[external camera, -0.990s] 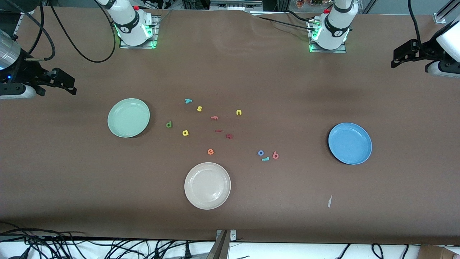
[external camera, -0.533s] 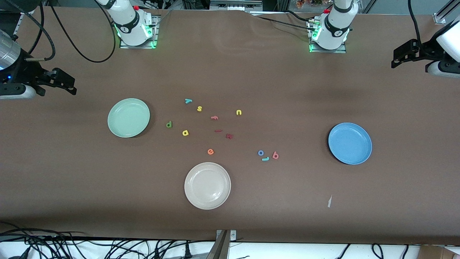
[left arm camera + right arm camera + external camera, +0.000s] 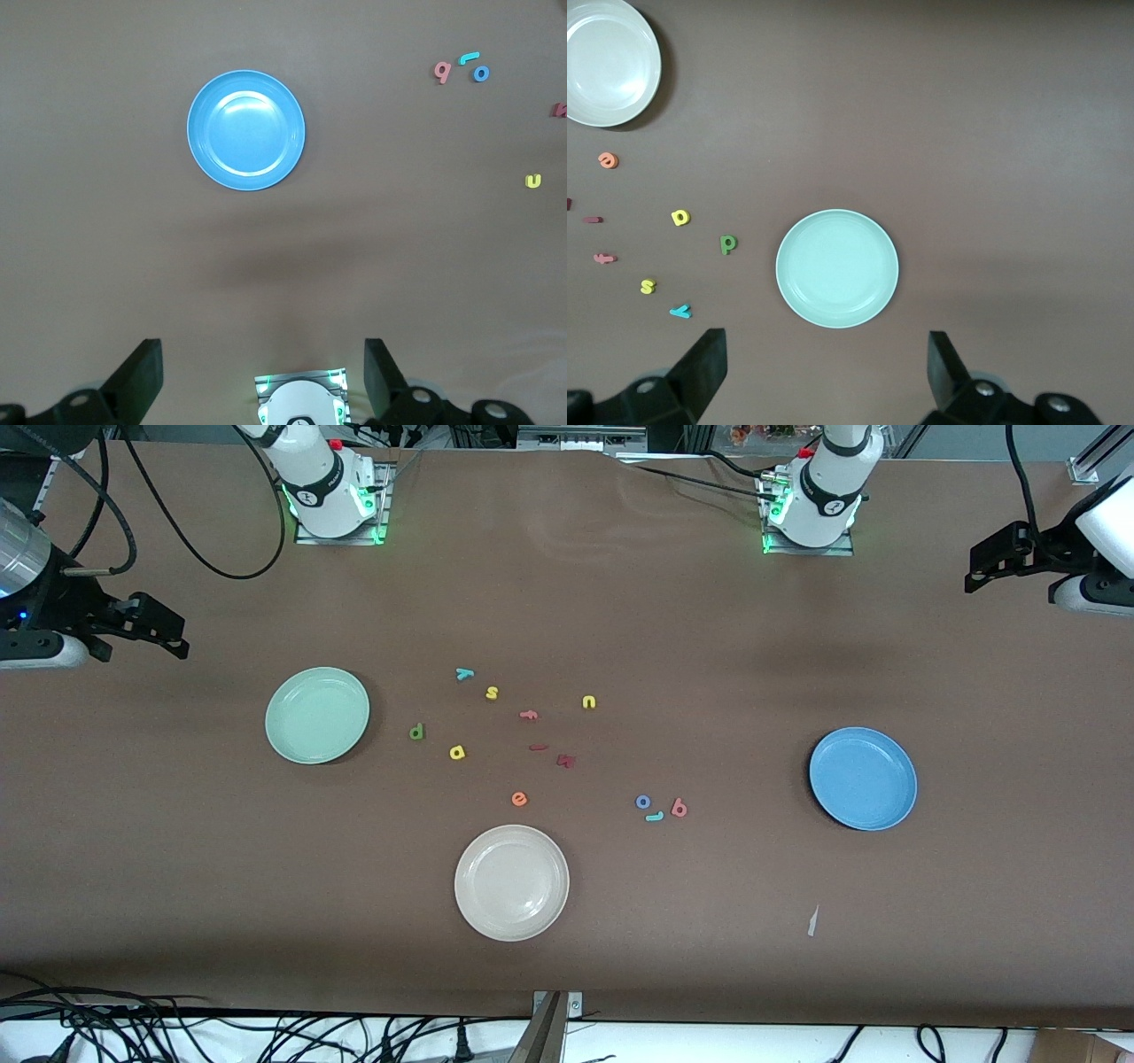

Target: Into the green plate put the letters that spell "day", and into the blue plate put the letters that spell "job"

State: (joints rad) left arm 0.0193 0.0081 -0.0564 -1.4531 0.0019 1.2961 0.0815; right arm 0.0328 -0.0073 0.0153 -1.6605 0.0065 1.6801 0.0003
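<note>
Front view, green plate [image 3: 317,715]: flat on the table toward the right arm's end, nothing in it.
Blue plate [image 3: 863,779]: toward the left arm's end, nothing in it.
Letters d, a, y: dark green d [image 3: 416,732] and yellow a [image 3: 456,753] near the green plate; teal y [image 3: 463,674] farther from the front camera than both.
Letters j, o, b: blue o [image 3: 643,802], teal j [image 3: 655,816] and pinkish-red b [image 3: 679,808] clustered just beside one another, between the cream plate [image 3: 511,882] and the blue plate.
Left gripper [image 3: 264,376]: up over the table at the left arm's end, fingers spread wide, holding nothing.
Right gripper [image 3: 827,372]: up over the right arm's end, fingers spread wide, holding nothing.
</note>
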